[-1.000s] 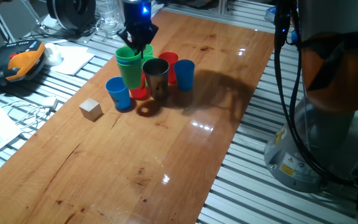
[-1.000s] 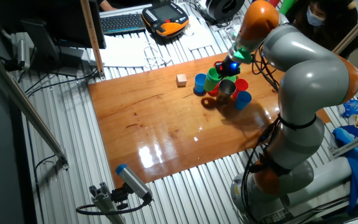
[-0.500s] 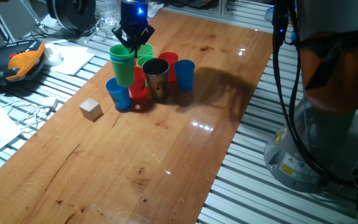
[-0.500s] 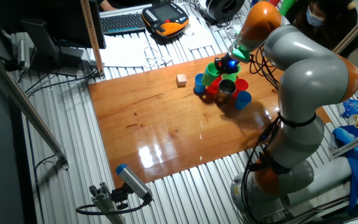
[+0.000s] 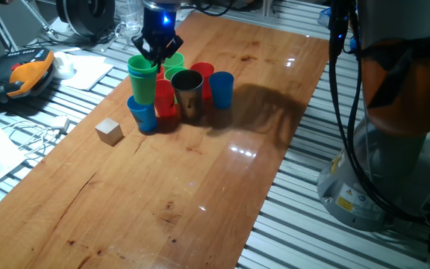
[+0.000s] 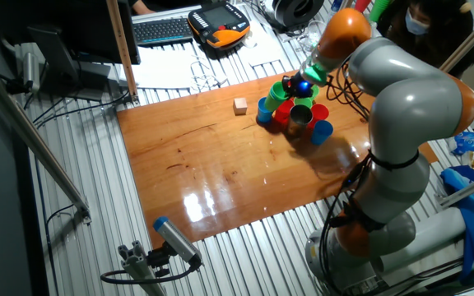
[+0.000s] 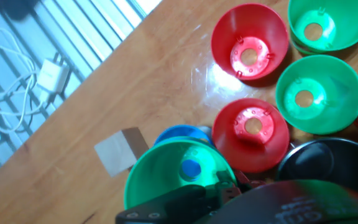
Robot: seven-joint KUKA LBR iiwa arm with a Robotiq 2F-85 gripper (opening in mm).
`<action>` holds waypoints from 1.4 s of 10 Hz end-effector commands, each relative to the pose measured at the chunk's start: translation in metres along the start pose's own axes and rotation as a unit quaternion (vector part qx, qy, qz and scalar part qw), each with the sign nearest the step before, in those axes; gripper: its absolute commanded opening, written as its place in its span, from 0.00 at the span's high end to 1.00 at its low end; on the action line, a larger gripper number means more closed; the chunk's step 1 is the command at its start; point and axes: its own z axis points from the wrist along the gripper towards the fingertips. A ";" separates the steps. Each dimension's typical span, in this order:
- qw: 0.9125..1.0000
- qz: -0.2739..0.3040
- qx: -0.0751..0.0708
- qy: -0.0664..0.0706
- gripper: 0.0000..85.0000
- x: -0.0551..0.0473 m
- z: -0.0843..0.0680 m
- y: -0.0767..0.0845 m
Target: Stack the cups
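My gripper (image 5: 157,57) is shut on the rim of a green cup (image 5: 142,79), which hangs just above a blue cup (image 5: 145,116) at the left of the cluster. In the hand view the held green cup (image 7: 178,175) partly covers that blue cup (image 7: 180,133). Beside them stand a red cup (image 5: 165,101), the steel cup (image 5: 189,91), another green cup (image 5: 174,72), a red cup (image 5: 202,74) and a blue cup (image 5: 221,88). In the other fixed view the gripper (image 6: 298,85) sits over the same cluster.
A small wooden cube (image 5: 109,131) lies on the table (image 5: 200,194) left of the blue cup. Cables, papers and an orange pendant (image 5: 27,73) lie off the table's left edge. The robot's base (image 5: 394,149) stands at the right.
The gripper has carried the green cup leftward, from beside the steel cup to just above the left blue cup. The other cups and the cube have not moved.
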 end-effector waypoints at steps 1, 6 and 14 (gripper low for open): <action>1.000 0.002 0.004 -0.004 1.00 0.002 0.004 0.001; 0.999 0.012 0.030 -0.027 1.00 0.011 0.037 0.008; 0.997 -0.003 0.060 -0.048 0.80 0.004 0.051 0.007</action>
